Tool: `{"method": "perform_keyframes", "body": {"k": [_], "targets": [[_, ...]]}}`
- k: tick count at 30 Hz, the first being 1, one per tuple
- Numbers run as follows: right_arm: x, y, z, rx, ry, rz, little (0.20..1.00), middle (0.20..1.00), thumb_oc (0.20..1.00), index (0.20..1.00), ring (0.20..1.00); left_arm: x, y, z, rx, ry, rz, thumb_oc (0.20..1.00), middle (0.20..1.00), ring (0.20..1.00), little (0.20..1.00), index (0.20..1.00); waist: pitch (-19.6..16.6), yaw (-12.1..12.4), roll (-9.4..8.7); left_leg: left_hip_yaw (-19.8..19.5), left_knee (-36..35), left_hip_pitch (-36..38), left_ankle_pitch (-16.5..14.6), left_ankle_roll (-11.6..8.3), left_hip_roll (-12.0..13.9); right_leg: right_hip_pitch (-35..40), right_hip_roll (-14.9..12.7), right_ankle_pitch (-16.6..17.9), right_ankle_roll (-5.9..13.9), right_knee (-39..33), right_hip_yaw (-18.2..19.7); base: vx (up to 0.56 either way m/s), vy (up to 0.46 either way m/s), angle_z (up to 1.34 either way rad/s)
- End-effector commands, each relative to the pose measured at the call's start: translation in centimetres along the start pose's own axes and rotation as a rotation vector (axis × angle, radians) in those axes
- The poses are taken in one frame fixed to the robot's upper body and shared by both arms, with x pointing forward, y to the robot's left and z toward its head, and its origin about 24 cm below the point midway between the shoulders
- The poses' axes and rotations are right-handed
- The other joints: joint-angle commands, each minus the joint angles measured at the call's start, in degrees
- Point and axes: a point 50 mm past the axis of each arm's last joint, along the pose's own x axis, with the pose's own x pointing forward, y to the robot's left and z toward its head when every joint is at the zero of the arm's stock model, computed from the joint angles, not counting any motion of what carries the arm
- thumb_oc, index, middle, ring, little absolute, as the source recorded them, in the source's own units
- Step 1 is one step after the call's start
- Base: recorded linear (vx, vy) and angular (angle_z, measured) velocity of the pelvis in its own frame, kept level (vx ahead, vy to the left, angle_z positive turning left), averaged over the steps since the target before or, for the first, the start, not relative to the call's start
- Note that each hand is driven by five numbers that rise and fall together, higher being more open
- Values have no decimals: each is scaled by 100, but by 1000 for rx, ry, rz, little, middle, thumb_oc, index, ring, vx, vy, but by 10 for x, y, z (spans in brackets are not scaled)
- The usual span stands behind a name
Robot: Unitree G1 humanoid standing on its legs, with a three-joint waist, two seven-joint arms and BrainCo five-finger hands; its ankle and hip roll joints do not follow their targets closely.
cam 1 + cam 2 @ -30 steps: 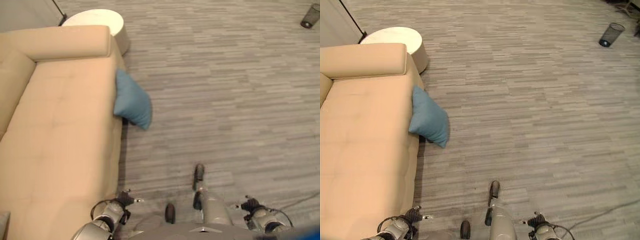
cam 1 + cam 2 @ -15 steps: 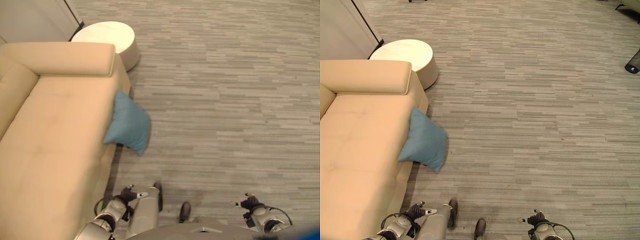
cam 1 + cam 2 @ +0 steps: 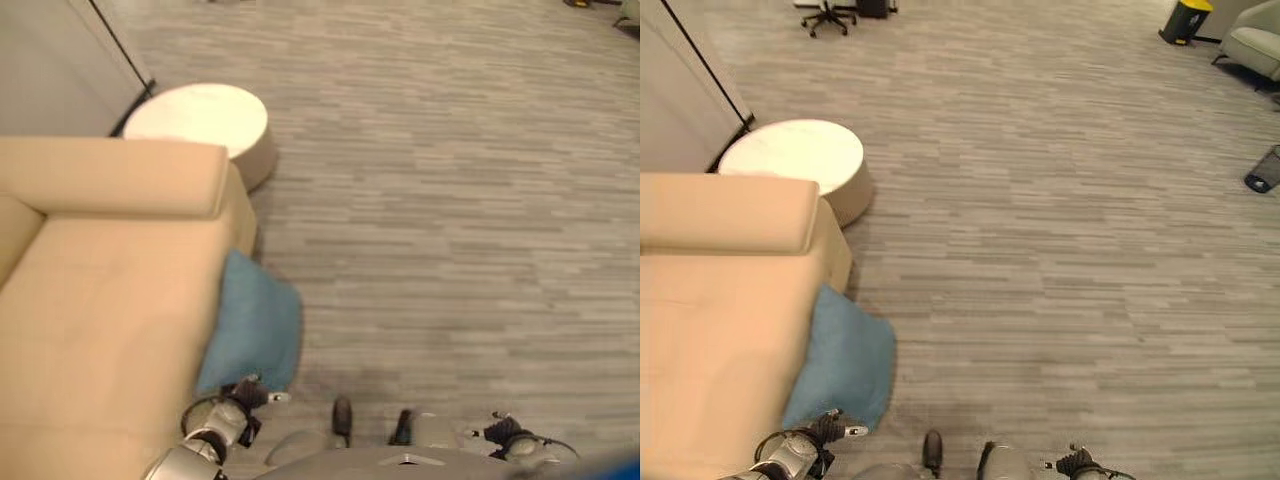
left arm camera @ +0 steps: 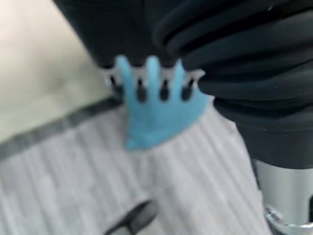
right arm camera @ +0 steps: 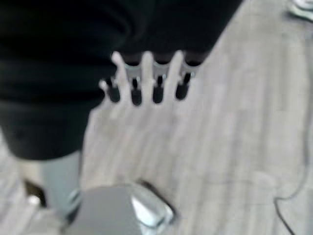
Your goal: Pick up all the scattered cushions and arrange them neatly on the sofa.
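A blue cushion (image 3: pixel 251 335) lies on the floor, leaning against the front of the beige sofa (image 3: pixel 100 300), just beside my left arm at the lower left. In the left wrist view my left hand (image 4: pixel 149 88) hangs with straight fingers, and the cushion (image 4: pixel 156 115) shows past them, apart from the hand. In the right wrist view my right hand (image 5: pixel 146 88) hangs over bare floor, its fingers straight and holding nothing.
A round white side table (image 3: pixel 201 122) stands past the sofa's armrest. Farther off are an office chair (image 3: pixel 826 14), a yellow bin (image 3: pixel 1187 20), a pale armchair (image 3: pixel 1254 47) and a dark mesh bin (image 3: pixel 1262 170). Grey plank floor spreads to the right.
The whole picture has shifted, so the camera has moved. The sofa's end and the blue cushion now lie lower and closer to my left arm. Both hands hold nothing.
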Motion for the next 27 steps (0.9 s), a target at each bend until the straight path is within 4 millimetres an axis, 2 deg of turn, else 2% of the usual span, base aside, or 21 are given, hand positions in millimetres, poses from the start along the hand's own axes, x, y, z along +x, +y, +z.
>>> {"method": "perform_keyframes", "body": {"k": [1,2,4,5,6,7,9,10,12,14,17,18,19,20,21,22,27], "targets": [[2,-17,8,8,-23,-48,1000,1000,1000,1000,1000,-1,1,-6,17,7,13,1000,1000,1000,1000,1000,209,-156,-85,134,656,-259,-407,-466,367,527,308,1140,197,-1088,633,268,-137,54],[2,-17,8,6,-20,-45,1000,1000,1000,1000,1000,-1,1,-5,23,4,14,1000,1000,1000,1000,1000,252,-212,-62,27,652,-150,-480,-496,364,439,394,1231,230,-1243,904,243,-139,87],[2,-16,8,7,-20,-45,1000,1000,1000,1000,1000,-1,1,-5,25,3,15,1000,1000,1000,1000,1000,254,-245,-82,-63,672,-130,-505,-522,343,394,380,1321,270,-1374,1034,189,-128,134],[2,-15,7,10,-17,-38,1000,1000,1000,1000,1000,-1,0,-7,32,11,9,1000,1000,1000,1000,1000,229,-286,-132,-257,715,-58,-605,-557,281,390,381,1427,287,-1513,1248,300,-235,175],[2,-13,4,7,-10,-30,1000,1000,1000,1000,1000,-2,-2,-12,31,31,4,1000,1000,1000,1000,1000,159,-271,-178,-402,726,33,-691,-586,272,544,335,1492,265,-1615,1183,447,-391,153],[2,-12,2,1,-8,-24,1000,1000,1000,1000,1000,-3,-6,-21,14,55,-5,1000,1000,1000,1000,1000,48,-258,-176,-467,676,119,-694,-635,381,710,368,1485,218,-1627,1077,363,-354,92],[2,-14,4,2,-22,-25,1000,1000,1000,1000,1000,-4,-7,-22,-3,59,-8,1000,1000,1000,1000,1000,-23,-186,-180,-582,704,114,-698,-764,566,928,415,1313,134,-1645,856,239,-317,94],[2,-14,4,2,-22,-25,1000,1000,1000,1000,1000,-4,-7,-22,-4,59,-8,1000,1000,1000,1000,1000,-21,-198,-176,-594,711,113,-703,-766,568,935,415,1310,133,-1647,844,161,-302,87],[2,-18,7,0,-36,-38,1000,1000,1000,1000,1000,-3,-6,-16,-20,39,-5,1000,1000,1000,1000,1000,49,-122,-227,-584,1298,-259,-620,-923,660,1144,408,1110,-14,-1661,630,53,-219,44],[3,-22,7,-1,-35,-51,1000,1000,1000,1000,1000,-2,-6,-8,-27,12,-4,1000,1000,1000,1000,1000,152,-75,-255,-232,1888,-654,-563,-985,781,1330,375,990,-117,-1707,379,-31,-157,67],[2,-25,1,10,-16,-60,1000,1000,1000,1000,1000,-1,-9,-2,-10,-8,-15,1000,1000,1000,1000,1000,161,-111,-297,817,1972,-883,-584,-894,1160,1621,338,864,-137,-1948,-116,-42,-132,107],[2,-25,1,11,-16,-60,1000,1000,1000,1000,1000,-1,-9,-2,-10,-8,-15,1000,1000,1000,1000,1000,144,-122,-308,811,1955,-902,-559,-890,1144,1600,325,872,-136,-1951,-123,70,-101,128],[2,-24,-3,24,-3,-58,1000,1000,1000,1000,1000,-1,-8,-2,10,-10,-17,1000,1000,1000,1000,1000,102,-171,-269,1415,1827,-866,-640,-874,1342,1714,393,791,-104,-2021,-337,32,-59,115],[2,-23,-5,29,5,-57,1000,1000,1000,1000,1000,-1,-7,-2,14,-8,-15,1000,1000,1000,1000,1000,93,-199,-281,1727,1712,-863,-487,-853,1374,1735,357,833,-125,-2060,-498,133,-50,66],[1,-21,-9,25,19,-50,1000,1000,1000,1000,1000,-1,-7,-4,15,-2,-18,1000,1000,1000,1000,1000,57,-199,-239,1773,1655,-797,-615,-886,1395,1830,411,758,-78,-2098,-542,11,14,61],[1,-20,-8,18,19,-49,1000,1000,1000,1000,1000,-1,-7,-5,10,2,-15,1000,1000,1000,1000,1000,58,-182,-271,1771,1546,-838,-467,-819,1309,1781,373,839,-122,-2073,-617,82,50,97],[1,-11,-4,-16,-2,-20,1000,1000,1000,1000,1000,-3,-4,-19,-10,44,-8,1000,1000,1000,1000,1000,-40,-42,-319,1391,899,-588,-412,-712,1003,1848,301,797,-22,-1882,-809,64,63,43]]}}
